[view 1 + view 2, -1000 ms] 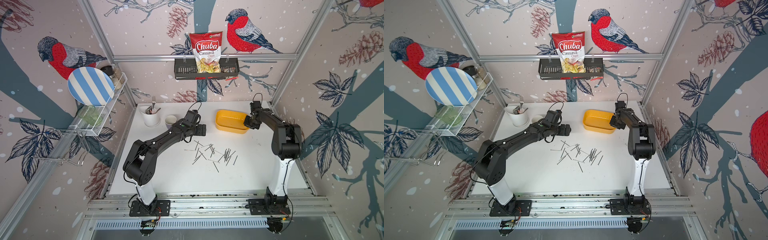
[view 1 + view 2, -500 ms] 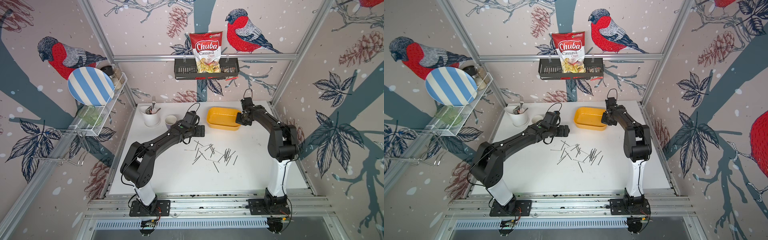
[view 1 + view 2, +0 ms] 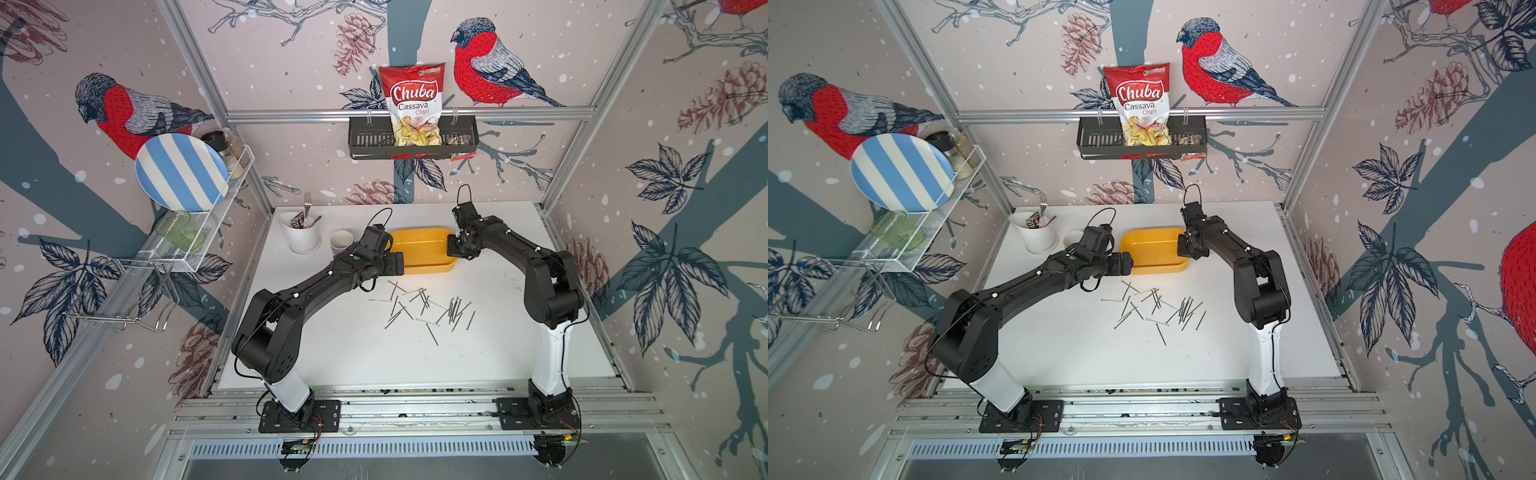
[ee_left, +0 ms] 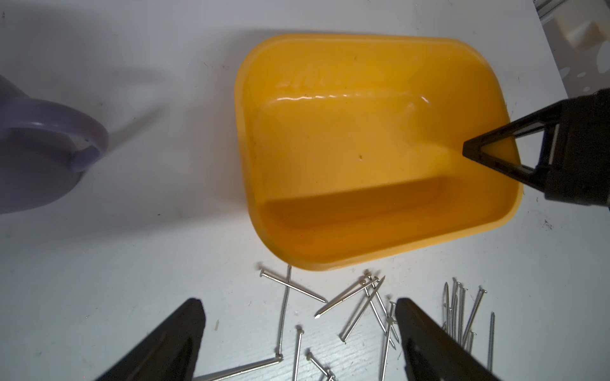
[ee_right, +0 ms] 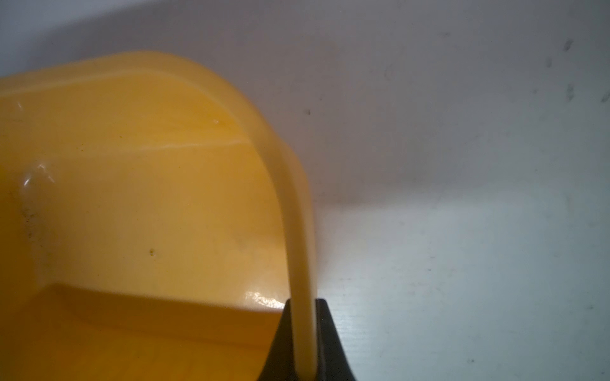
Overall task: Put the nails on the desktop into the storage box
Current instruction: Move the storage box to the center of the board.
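From the right wrist: black right gripper (image 5: 302, 305) closed narrow on the thin rim of the shallow yellow rectangular plastic storage box (image 5: 132, 198), only that lip in the pinch; risk of the light tub slipping free or tipping if pulled hard across the plain white desktop (image 5: 462, 264), faintly scuffed and specked. From the left wrist: black left gripper (image 4: 297, 306) spread wide and empty above the thin silver metal nails (image 4: 346, 297), nearest ones just beside the box wall, box itself bare inside; danger of the wall ploughing nails aside, and of flat, crossed nails skating or snagging on the smooth top at pickup. In both top views: box at twelve o'clock on the desktop, nails loose toward six o'clock of it; white cylindrical utensil holder (image 3: 301, 241) and small purple cup (image 3: 340, 241) at ten o'clock, close enough for a knock; aluminium rails (image 3: 415, 411) around, black slotted wall basket (image 3: 411, 139) with a red chip bag (image 3: 415, 99) on the bird-papered back wall, blue-striped plate (image 3: 180, 172) at nine o'clock.
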You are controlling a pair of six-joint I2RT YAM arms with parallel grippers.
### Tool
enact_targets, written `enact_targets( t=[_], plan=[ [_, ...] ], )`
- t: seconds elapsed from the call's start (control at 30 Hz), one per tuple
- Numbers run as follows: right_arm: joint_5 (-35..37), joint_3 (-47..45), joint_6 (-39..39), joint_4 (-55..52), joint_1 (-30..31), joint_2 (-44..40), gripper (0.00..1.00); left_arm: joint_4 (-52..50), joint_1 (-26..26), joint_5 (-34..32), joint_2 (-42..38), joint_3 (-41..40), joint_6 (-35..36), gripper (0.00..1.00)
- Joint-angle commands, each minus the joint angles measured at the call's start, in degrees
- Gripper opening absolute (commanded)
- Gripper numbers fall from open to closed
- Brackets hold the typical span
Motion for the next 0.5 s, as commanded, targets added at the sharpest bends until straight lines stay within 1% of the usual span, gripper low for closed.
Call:
enact_targets(
  t=[0.0,0.17,0.47],
  plan=[
    [-1.5,-2.6,-1.3,2.0,0.2,-1.9,0.00,1.3,0.4,-0.5,-0.8,-0.5,-0.5,0.92],
    [-2.1,-7.1,-2.3,4.0,0.4,-4.1,0.00,1.4,0.5,-0.6,-1.1,-1.0,-0.5,0.92],
    [-1.0,-11.1,-2.3,5.3,0.2,-5.0,0.00,1.6,0.5,-0.2,-1.0,-1.5,-0.5,0.92]
  ],
)
